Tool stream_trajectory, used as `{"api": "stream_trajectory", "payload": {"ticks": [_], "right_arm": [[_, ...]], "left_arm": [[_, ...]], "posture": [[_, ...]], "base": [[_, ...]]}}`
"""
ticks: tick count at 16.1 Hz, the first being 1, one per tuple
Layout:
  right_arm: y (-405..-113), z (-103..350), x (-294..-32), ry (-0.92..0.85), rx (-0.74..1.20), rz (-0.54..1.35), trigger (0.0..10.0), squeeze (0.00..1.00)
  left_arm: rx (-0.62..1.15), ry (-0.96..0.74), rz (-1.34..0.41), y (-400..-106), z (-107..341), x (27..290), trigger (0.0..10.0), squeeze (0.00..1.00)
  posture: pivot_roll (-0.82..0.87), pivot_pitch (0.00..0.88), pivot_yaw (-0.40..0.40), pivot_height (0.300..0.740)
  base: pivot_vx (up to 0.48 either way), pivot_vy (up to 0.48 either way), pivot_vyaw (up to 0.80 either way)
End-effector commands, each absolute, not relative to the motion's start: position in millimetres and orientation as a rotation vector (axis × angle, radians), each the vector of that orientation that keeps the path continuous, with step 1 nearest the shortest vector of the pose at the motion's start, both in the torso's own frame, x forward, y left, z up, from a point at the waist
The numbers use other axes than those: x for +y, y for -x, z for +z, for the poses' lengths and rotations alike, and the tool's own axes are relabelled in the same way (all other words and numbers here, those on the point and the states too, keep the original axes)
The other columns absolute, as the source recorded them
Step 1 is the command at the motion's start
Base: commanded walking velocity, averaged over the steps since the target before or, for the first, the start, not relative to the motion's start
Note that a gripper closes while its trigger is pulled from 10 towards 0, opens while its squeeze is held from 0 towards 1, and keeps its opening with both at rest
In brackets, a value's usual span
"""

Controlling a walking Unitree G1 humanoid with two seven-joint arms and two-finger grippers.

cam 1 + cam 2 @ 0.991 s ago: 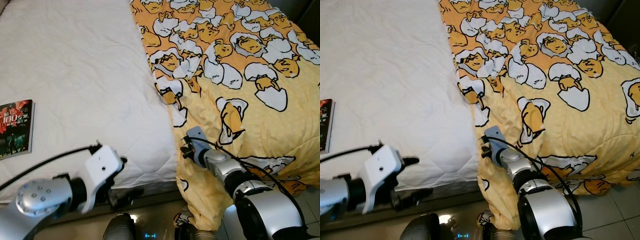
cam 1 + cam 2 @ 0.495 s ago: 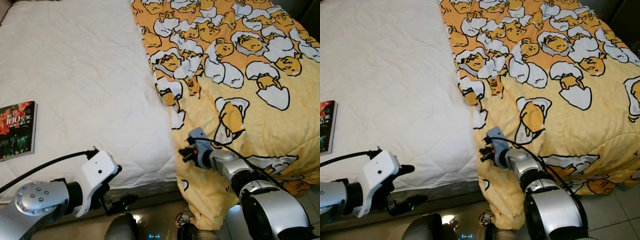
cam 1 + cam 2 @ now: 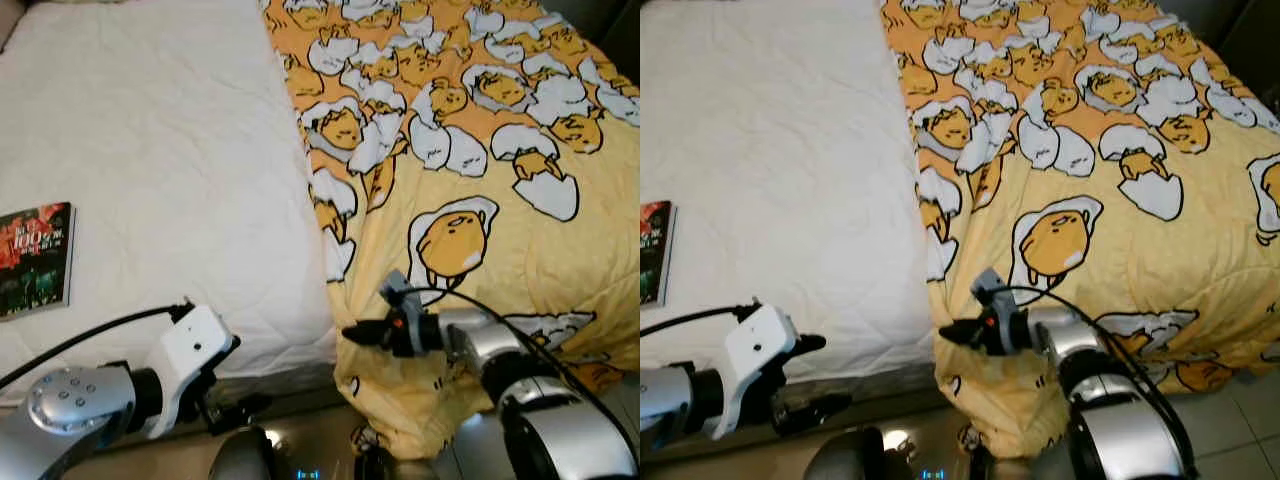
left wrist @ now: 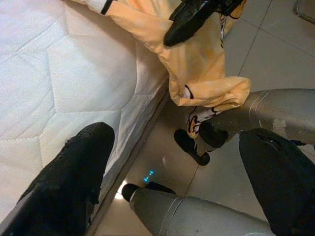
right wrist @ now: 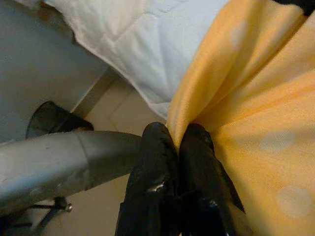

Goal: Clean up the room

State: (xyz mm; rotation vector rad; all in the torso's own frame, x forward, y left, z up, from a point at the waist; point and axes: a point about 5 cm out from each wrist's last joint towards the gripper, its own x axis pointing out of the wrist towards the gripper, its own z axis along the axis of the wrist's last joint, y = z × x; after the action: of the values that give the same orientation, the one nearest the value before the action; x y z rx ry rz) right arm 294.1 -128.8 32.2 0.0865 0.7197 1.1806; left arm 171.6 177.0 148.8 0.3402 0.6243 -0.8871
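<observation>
A yellow blanket [image 3: 480, 150] printed with egg figures covers the right half of the bed and hangs over its foot. My right gripper [image 3: 358, 332] is shut on the blanket's hem at the near corner; in the right wrist view its fingers [image 5: 162, 162] pinch the yellow fabric [image 5: 256, 123]. My left gripper [image 3: 240, 405] hangs open above the mattress edge, its two black fingers [image 4: 69, 182] wide apart with nothing between them. A book [image 3: 36, 260] with a dark red cover lies on the white mattress [image 3: 150, 160] at the left.
The foot of the bed runs across the near part of the view, with grey floor tiles [image 4: 275, 64] beneath. My own legs [image 4: 266, 108] stand close to the bed frame. The blanket's hanging end [image 4: 202, 73] droops to the floor.
My right gripper has pulled the blanket's hem leftward along the foot of the bed, so the blanket's left edge has shifted and smoothed. The left arm has sunk slightly.
</observation>
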Motion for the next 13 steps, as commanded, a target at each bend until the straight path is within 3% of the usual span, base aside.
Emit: {"api": "stream_trajectory", "payload": {"ticks": [1, 4, 5, 6, 7, 8, 13], "right_arm": [[-281.4, 25.9, -125.8, -0.11, 0.765, 1.269, 0.0, 0.0], [-263.7, 18.2, -130.9, -0.097, 0.808, 1.333, 0.0, 0.0], [-263.3, 17.0, -131.3, -0.062, 0.79, 1.298, 4.9, 0.0], [-263.9, 16.7, -131.3, -0.044, 0.779, 1.278, 4.9, 0.0], [-268.0, 16.1, -130.8, -0.038, 0.754, 1.205, 10.0, 0.32], [-270.1, 16.4, -130.5, -0.042, 0.74, 1.173, 10.0, 1.0], [-272.3, 33.0, -126.3, -0.159, 0.658, 1.164, 10.0, 1.0]], "left_arm": [[0.621, -0.362, -0.898, -170.1, 150.6, 176.6, 10.0, 0.0], [0.617, -0.367, -0.912, -170.7, 149.0, 173.6, 10.0, 0.0], [0.614, -0.369, -0.913, -171.2, 148.8, 173.3, 10.0, 0.0], [0.613, -0.369, -0.913, -171.5, 148.7, 173.2, 10.0, 0.0], [0.608, -0.372, -0.911, -172.5, 149.1, 173.1, 10.0, 0.0], [0.606, -0.375, -0.909, -173.1, 149.2, 173.3, 10.0, 0.0], [0.584, -0.392, -0.88, -181.5, 146.2, 175.2, 10.0, 0.0]], "posture": [[0.12, 0.134, -0.007, 0.74], [0.12, 0.123, -0.006, 0.74], [0.12, 0.119, -0.007, 0.74], [0.12, 0.117, -0.007, 0.74], [0.12, 0.113, -0.007, 0.74], [0.12, 0.112, -0.007, 0.74], [0.09, 0.068, -0.002, 0.74]], "base": [[0.0, 0.0, 0.0], [0.0, 0.0, 0.0], [0.0, 0.0, 0.0], [0.0, 0.0, 0.0], [0.0, 0.0, 0.0], [0.0, 0.0, 0.0], [0.0, 0.0, 0.0]]}}
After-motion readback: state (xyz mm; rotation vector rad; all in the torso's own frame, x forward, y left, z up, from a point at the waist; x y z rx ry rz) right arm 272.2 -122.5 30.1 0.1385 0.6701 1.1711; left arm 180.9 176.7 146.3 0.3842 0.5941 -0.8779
